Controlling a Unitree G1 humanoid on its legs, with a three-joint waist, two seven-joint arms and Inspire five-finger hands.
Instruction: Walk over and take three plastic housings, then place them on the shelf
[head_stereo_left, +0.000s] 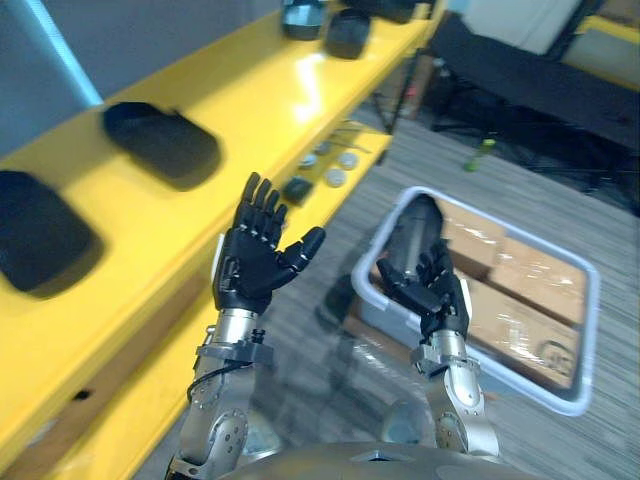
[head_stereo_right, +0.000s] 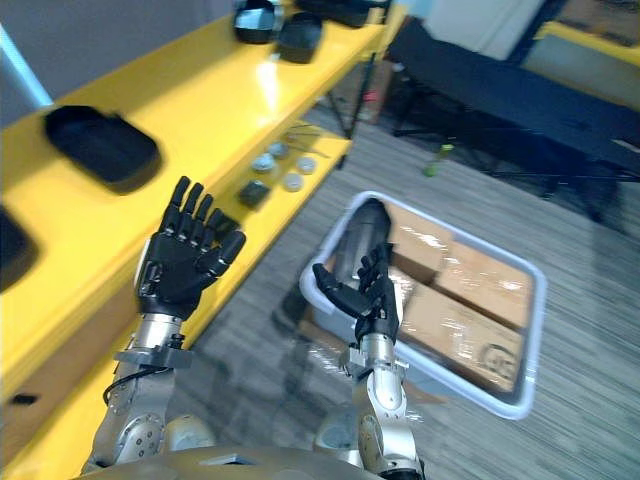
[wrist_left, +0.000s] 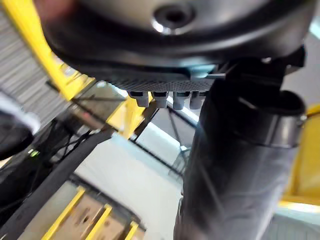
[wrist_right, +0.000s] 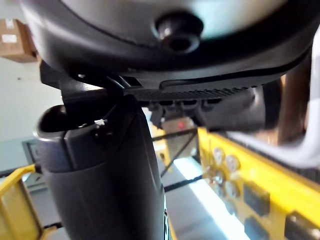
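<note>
Plastic housings (head_stereo_left: 160, 142), black, on the top board of the yellow shelf (head_stereo_left: 260, 95): two along its near stretch, well apart, and a far pair (head_stereo_left: 348, 32) close together at the far end. One more, the binned housing (head_stereo_left: 410, 235), propped against the left wall of a white bin (head_stereo_left: 593, 320) on the floor, beside cardboard boxes (head_stereo_left: 530, 290). Left hand (head_stereo_left: 250, 265) raised just off the shelf's front edge, fingers straight and spread, holding nothing. Right hand (head_stereo_left: 435, 290) over the bin's near left corner, just before the binned housing, fingers relaxed and apart, empty. Small round parts (head_stereo_left: 335, 177) on the lower board.
</note>
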